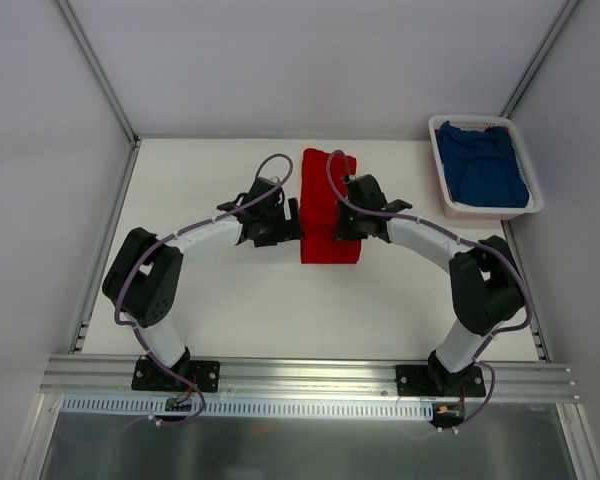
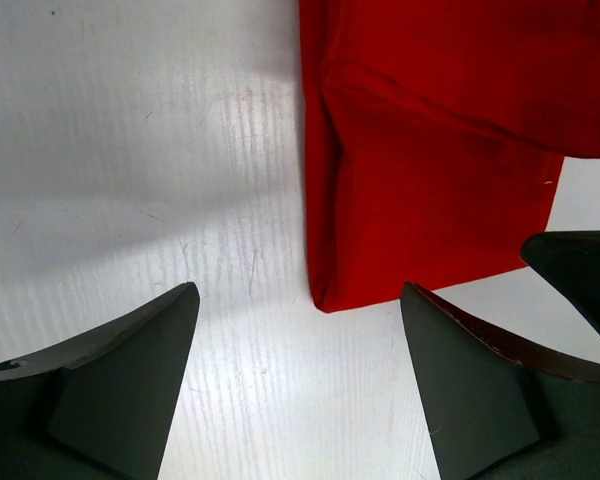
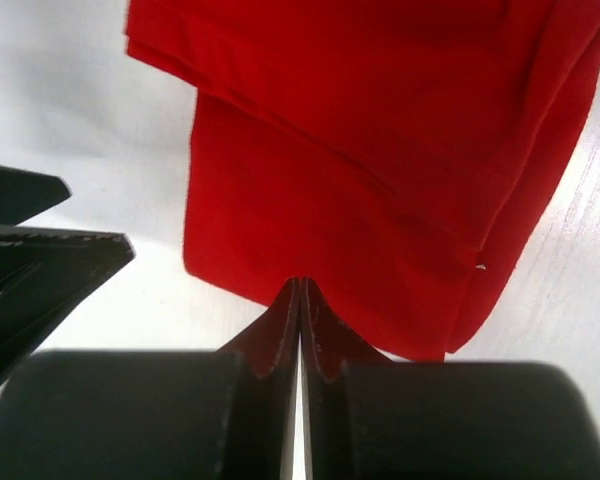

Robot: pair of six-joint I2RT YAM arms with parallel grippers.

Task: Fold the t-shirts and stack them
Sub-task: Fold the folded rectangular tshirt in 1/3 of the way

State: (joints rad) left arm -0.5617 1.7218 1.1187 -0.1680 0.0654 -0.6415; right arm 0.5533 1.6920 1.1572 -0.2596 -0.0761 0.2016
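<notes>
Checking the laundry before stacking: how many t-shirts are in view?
2. The red t-shirt lies folded between the arms; the blue t-shirt sits in the white basket at the far right. More could be hidden beneath it.

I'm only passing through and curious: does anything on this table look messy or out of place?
Slightly. The bright red cloth t-shirt is folded into a strip, but its layers do not line up. The deep blue t-shirt lies crumpled in the white slatted plastic basket. Nothing looks spilled or torn.
</notes>
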